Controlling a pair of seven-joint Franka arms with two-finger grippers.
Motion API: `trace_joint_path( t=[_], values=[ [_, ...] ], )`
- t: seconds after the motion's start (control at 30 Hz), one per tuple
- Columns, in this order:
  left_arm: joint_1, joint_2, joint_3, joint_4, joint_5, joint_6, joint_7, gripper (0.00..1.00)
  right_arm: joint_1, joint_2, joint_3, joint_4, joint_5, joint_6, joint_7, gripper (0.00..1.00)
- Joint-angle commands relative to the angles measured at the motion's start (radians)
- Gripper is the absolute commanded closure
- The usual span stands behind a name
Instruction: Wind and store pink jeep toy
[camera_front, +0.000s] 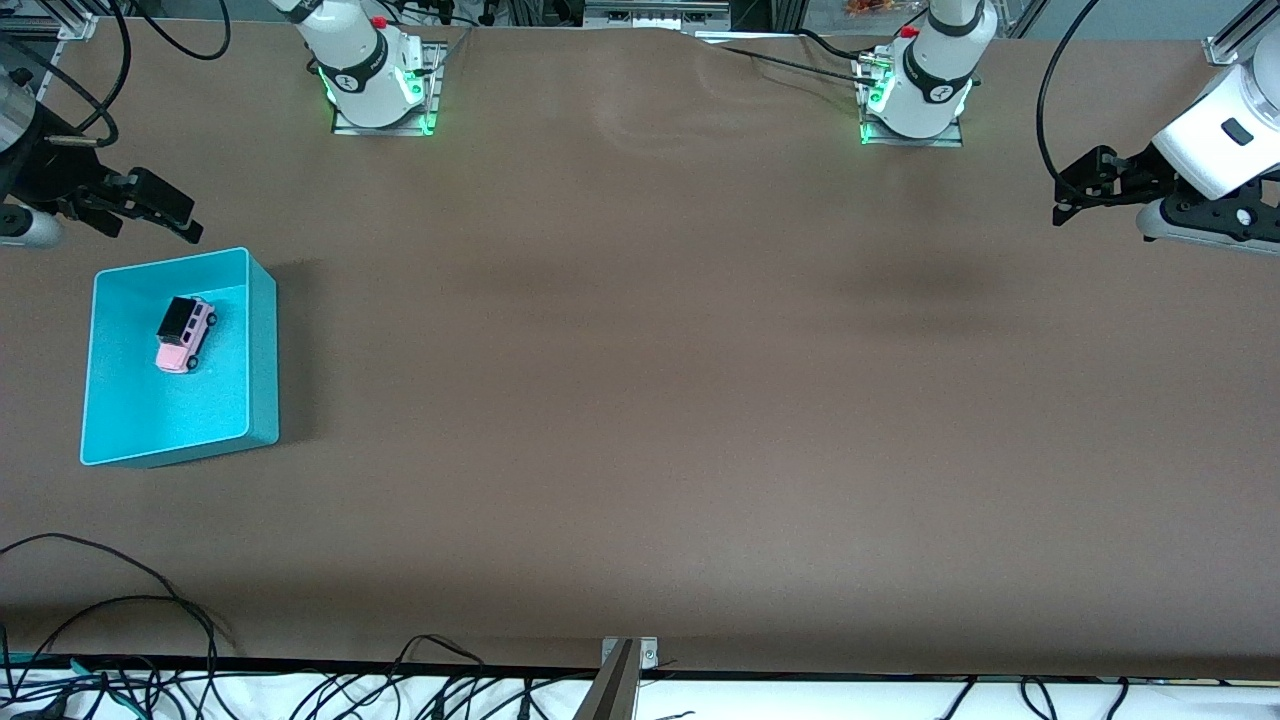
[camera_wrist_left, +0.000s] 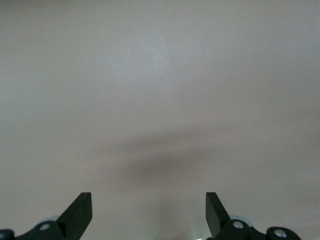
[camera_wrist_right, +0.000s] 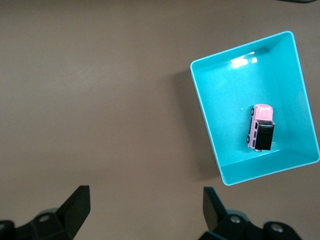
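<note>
The pink jeep toy stands on its wheels inside the turquoise bin at the right arm's end of the table. It also shows in the right wrist view, in the bin. My right gripper is open and empty, up in the air over bare table beside the bin; in its wrist view only table lies between its fingers. My left gripper is open and empty, over bare table at the left arm's end; its wrist view shows only table.
The brown table stretches between the two arms. Loose black cables lie along the table's edge nearest the camera. A metal bracket sits at the middle of that edge.
</note>
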Motion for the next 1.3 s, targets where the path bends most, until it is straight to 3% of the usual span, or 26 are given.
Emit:
trace_joint_path(
  t=[0.0,0.17,0.37,1.27],
  values=[
    [-0.001,0.013,-0.001,0.031,0.012,-0.012,-0.004,0.00,-0.003,0.012,0.021,0.031,-0.045,-0.030,-0.033,0.00],
    [-0.001,0.013,-0.001,0.031,0.012,-0.012,-0.004,0.00,-0.003,0.012,0.053,0.033,-0.099,-0.059,-0.021,0.00],
    [-0.001,0.013,-0.001,0.031,0.012,-0.012,-0.004,0.00,-0.003,0.013,0.050,0.039,-0.093,-0.133,-0.017,0.00],
    [-0.001,0.013,-0.001,0.031,0.012,-0.012,-0.004,0.00,-0.016,0.030,0.038,0.074,-0.071,-0.124,-0.026,0.00]
  ],
)
